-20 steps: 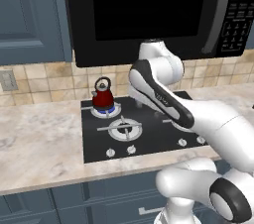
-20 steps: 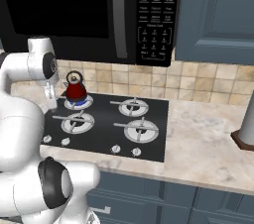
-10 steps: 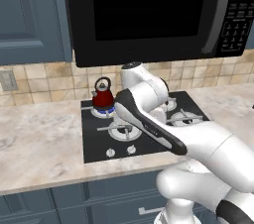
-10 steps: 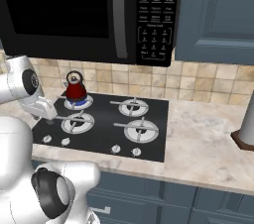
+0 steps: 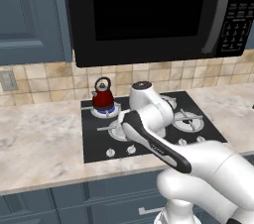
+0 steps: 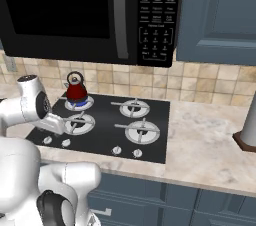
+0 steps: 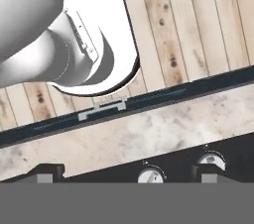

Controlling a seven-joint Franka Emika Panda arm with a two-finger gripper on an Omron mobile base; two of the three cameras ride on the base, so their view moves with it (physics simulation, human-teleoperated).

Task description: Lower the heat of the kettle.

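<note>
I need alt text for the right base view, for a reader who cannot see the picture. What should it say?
A small red kettle sits on the back-left burner of a black four-burner stove, over a blue flame. The white robot arm bends low over the stove's front-left corner, near the row of knobs. A black microwave hangs above, with a tiled wall behind.

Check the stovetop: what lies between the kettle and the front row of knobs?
In the right base view, the front-left burner lies between the kettle and the knobs.
</note>
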